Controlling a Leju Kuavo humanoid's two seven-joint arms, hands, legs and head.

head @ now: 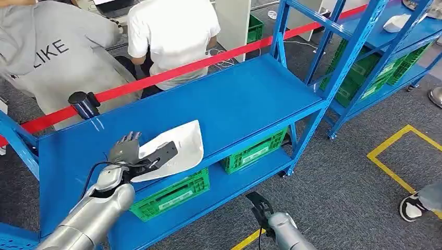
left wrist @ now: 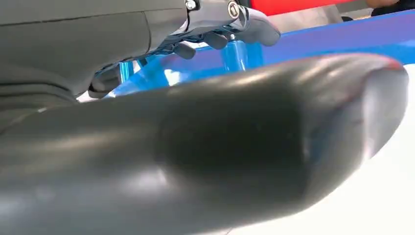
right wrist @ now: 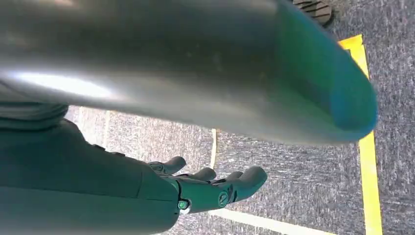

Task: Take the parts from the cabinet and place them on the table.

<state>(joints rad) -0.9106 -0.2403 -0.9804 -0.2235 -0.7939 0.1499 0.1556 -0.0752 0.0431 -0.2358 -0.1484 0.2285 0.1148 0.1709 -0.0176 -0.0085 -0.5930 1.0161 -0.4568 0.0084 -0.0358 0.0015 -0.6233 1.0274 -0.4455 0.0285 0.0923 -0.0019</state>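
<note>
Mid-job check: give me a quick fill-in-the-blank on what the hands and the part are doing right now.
1. The left hand is beside a ____ part on the blue shelf.
2. The right hand hangs over grey carpet and holds ____.
3. The crates on the lower shelf are ____ in colour.
4. The barrier tape behind the shelf is ____.

Missing words: white; nothing; green; red

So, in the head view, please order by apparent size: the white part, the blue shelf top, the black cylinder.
1. blue shelf top, by far the largest.
2. white part, beside the left hand.
3. black cylinder, smallest.
</note>
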